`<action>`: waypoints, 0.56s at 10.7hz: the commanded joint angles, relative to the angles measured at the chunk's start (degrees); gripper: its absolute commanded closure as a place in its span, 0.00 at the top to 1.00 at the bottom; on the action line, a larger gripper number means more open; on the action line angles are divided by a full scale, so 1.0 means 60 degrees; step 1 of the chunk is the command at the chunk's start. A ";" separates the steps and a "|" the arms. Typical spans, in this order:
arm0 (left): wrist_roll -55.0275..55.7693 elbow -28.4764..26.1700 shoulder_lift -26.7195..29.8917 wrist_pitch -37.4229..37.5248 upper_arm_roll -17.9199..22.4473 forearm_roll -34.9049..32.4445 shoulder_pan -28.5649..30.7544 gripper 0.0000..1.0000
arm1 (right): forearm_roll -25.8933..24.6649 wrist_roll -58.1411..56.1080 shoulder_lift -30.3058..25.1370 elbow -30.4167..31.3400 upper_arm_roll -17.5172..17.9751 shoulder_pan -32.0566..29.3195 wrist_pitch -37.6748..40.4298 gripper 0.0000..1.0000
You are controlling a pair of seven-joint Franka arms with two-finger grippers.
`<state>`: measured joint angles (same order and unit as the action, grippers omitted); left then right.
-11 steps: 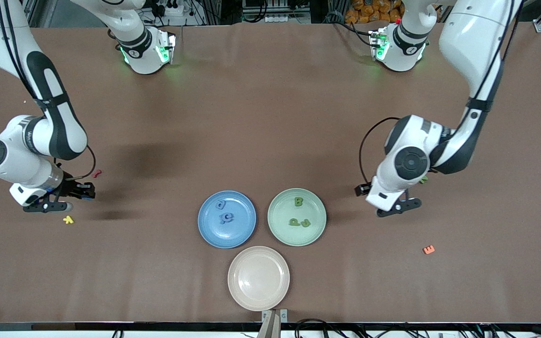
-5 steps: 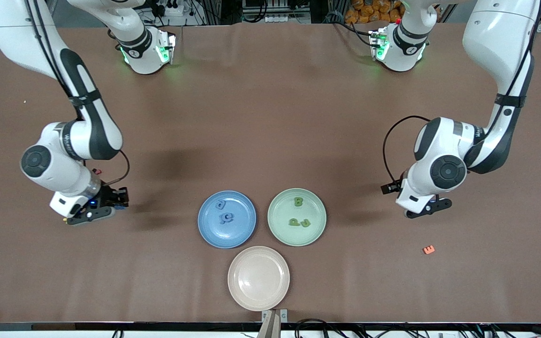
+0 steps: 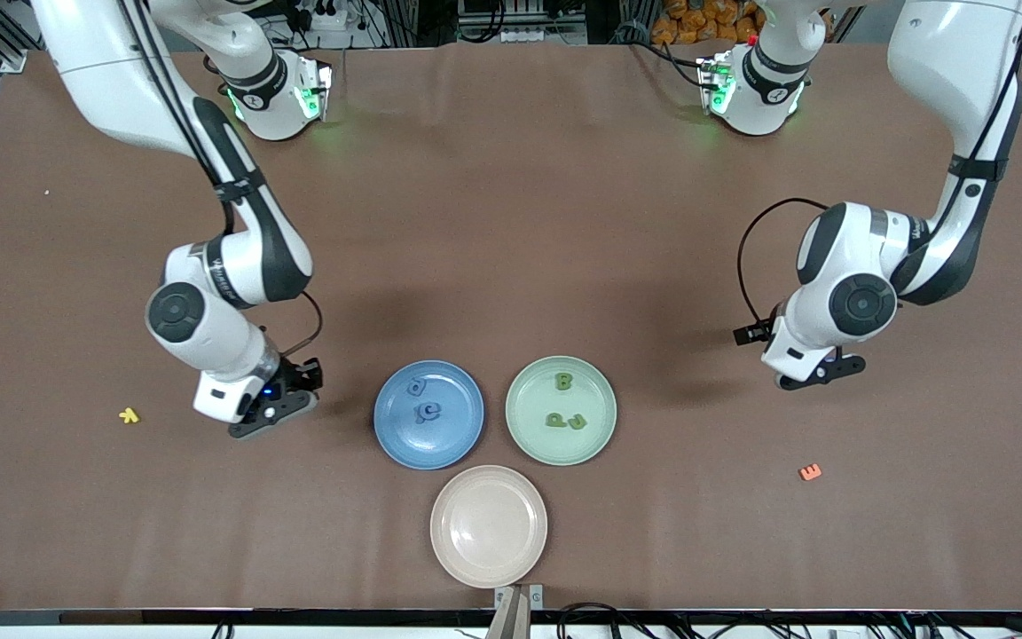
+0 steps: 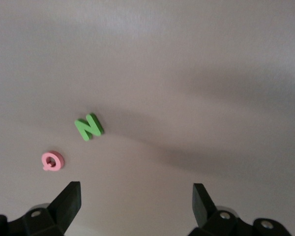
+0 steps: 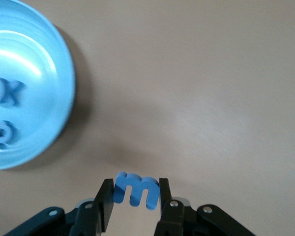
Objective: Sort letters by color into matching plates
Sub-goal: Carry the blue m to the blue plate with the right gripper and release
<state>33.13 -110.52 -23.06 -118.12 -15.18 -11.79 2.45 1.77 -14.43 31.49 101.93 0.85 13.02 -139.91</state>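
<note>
My right gripper (image 3: 285,410) (image 5: 136,196) is shut on a blue letter "m" (image 5: 136,189), above the table just beside the blue plate (image 3: 458,444) (image 5: 39,59), toward the right arm's end. Two blue letters (image 3: 428,412) (image 5: 5,93) lie in that plate. The pale green plate (image 3: 529,444) next to it holds three green letters (image 3: 564,382). My left gripper (image 3: 817,373) (image 4: 136,204) hangs open and empty over bare table toward the left arm's end. In the left wrist view a green letter "N" (image 4: 89,127) lies on the table ahead of its fingers; the arm hides it in the front view.
A beige plate (image 3: 488,568) sits nearer the front camera than the two coloured plates. A yellow letter (image 3: 129,414) lies toward the right arm's end, an orange letter "E" (image 3: 810,472) toward the left arm's end. A pink letter "Q" (image 4: 52,161) lies beside the green "N".
My right arm has swept from near the yellow letter to beside the blue plate, carrying the blue letter. My left arm has drifted away from the green plate toward its own end of the table.
</note>
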 commanded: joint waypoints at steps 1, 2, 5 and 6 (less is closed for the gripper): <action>-0.0176 -0.2463 0.1322 -0.2132 0.0128 0.0895 0.0686 1.00 | -0.0076 -0.0013 0.0930 -0.1237 0.0135 0.0568 0.0129 0.08; -0.0030 -0.2585 0.1251 -0.2603 0.0172 0.0983 0.0936 1.00 | -0.0018 0.0002 0.1194 -0.1574 0.0151 0.0772 0.0071 0.09; 0.0729 -0.3140 0.0987 -0.4214 0.0903 0.1072 0.1012 1.00 | 0.0523 0.0031 0.1912 -0.2571 0.0151 0.1417 0.0027 0.09; 0.1255 -0.3157 0.0856 -0.4350 0.1035 0.1072 0.1012 1.00 | 0.0670 0.0090 0.2059 -0.2748 0.0151 0.1636 0.0012 0.09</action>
<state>34.83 -126.77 -17.98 -139.96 -10.40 -6.83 8.95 3.31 -14.28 40.02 90.94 1.83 20.33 -140.17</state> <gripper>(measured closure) 0.000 0.586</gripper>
